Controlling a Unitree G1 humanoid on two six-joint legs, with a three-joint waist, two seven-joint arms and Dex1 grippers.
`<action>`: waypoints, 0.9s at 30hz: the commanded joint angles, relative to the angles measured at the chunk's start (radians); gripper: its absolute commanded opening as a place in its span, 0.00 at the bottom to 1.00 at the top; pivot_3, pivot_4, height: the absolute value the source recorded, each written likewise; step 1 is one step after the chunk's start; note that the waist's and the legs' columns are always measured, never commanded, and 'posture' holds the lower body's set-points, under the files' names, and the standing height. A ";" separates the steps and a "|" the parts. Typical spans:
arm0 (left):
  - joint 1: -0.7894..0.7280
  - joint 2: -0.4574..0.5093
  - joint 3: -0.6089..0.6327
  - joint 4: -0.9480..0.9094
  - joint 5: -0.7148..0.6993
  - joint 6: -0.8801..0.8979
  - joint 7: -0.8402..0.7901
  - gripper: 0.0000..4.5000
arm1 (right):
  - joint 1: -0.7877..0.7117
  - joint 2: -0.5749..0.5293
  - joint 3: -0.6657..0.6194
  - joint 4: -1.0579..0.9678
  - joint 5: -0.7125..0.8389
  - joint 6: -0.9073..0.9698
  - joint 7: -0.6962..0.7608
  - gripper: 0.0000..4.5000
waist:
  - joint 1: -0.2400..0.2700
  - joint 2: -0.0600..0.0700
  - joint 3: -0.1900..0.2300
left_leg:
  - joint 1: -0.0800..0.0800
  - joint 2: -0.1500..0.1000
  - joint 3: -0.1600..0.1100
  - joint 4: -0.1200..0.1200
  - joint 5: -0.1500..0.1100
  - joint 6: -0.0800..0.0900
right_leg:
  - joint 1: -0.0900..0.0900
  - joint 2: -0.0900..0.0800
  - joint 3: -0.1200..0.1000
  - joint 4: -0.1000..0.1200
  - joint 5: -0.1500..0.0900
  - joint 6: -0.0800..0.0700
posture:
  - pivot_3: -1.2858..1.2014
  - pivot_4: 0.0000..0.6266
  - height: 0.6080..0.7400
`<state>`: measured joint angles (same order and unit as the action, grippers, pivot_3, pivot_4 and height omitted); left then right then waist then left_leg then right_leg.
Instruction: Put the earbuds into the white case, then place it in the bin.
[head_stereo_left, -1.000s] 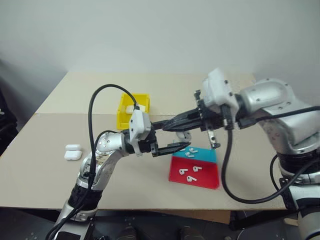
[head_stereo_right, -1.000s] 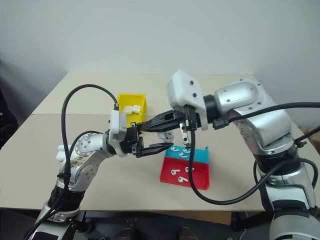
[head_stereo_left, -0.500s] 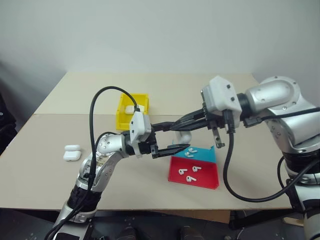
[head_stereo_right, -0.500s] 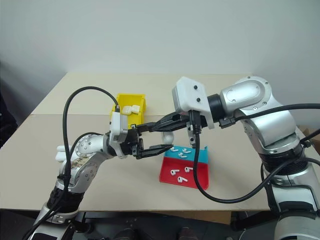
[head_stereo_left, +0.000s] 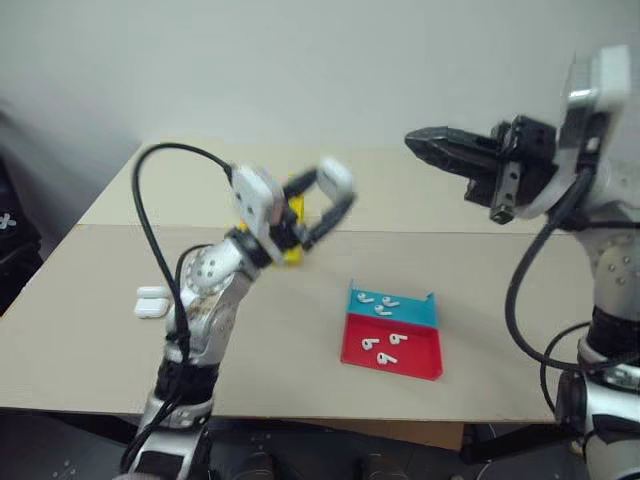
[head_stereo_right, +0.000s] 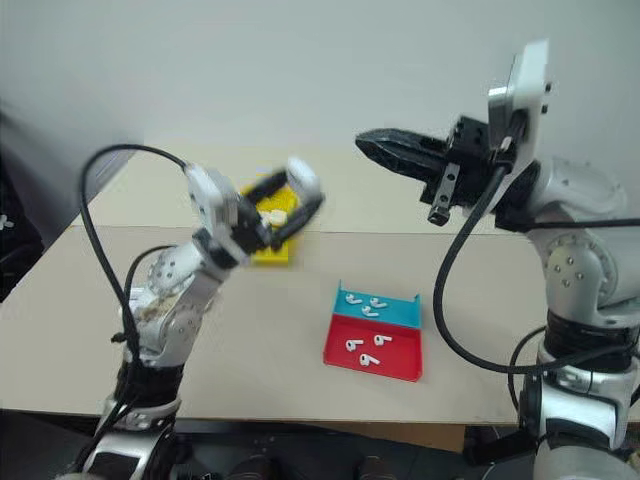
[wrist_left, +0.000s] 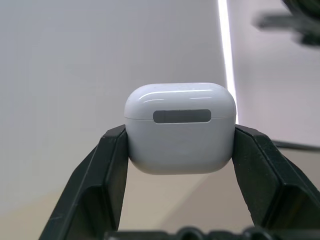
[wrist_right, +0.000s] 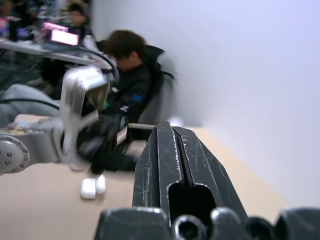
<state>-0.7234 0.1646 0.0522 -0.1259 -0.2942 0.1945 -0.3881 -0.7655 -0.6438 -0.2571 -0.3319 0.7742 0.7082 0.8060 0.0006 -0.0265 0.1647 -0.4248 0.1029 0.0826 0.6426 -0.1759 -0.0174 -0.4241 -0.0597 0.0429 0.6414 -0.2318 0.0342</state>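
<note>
My left gripper (wrist_left: 180, 145) was up in the air above the counter (head_stereo_left: 300, 330), its jaws clamped on the white case (wrist_left: 180, 127). In the left wrist view the case sat squarely between the two black fingers (wrist_left: 112, 165), lid closed and uppermost, one finger against each side. In the head views the case (head_stereo_left: 335, 178) was lifted well clear of the counter, in front of the yellow bin (head_stereo_right: 268, 235), which stood toward the far side with white pieces lying inside it.

My right gripper (head_stereo_right: 375, 150) was raised high and well apart from the left one, pointing toward the robot's left. Its jaws were pressed together with nothing between them, as the right wrist view showed.

The red-and-teal tray (head_stereo_left: 392, 352) lay near the front of the counter with several loose earbuds (head_stereo_left: 378, 345) scattered across both its halves. Two more white cases (head_stereo_left: 152, 302) rested side by side near the counter's left edge.

In the right wrist view a person (wrist_right: 132, 80) in dark clothing was seated beyond the counter.
</note>
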 joint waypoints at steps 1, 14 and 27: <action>-0.087 0.010 0.029 0.182 0.165 -0.026 0.224 0.62 | 0.042 0.050 -0.062 -0.117 0.099 0.055 -0.162 0.01 | -0.005 0.000 0.000 | 0.000 0.000 0.000 0.000 0.000 0.000 | -0.001 0.000 0.001 0.000 0.000 0.000 | 0.52 0.24 1.00; -0.272 0.020 0.000 0.690 0.291 0.012 0.350 0.62 | 0.131 -0.019 0.053 -0.206 0.070 0.115 -0.274 0.01 | -0.005 0.000 0.000 | -0.005 -0.001 0.000 -0.002 0.000 0.000 | -0.004 0.000 -0.001 -0.003 0.000 0.000 | 0.52 0.24 1.00; -0.246 0.019 -0.025 0.769 0.325 -0.041 0.358 0.99 | 0.130 -0.031 0.089 -0.212 0.058 0.128 -0.314 0.00 | -0.008 -0.001 0.000 | -0.006 -0.001 0.000 -0.004 -0.001 0.001 | -0.004 0.000 -0.001 -0.003 0.000 0.000 | 0.52 0.24 1.00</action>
<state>-0.9631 0.1791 0.0290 0.6730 0.0231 0.1893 -0.0276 -0.6215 -0.6602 -0.1619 -0.5217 0.8370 0.8378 0.4981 -0.0069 -0.0270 0.1650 -0.4304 0.1022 0.0822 0.6391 -0.1765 -0.0168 -0.4284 -0.0599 0.0415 0.6379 -0.2319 0.0346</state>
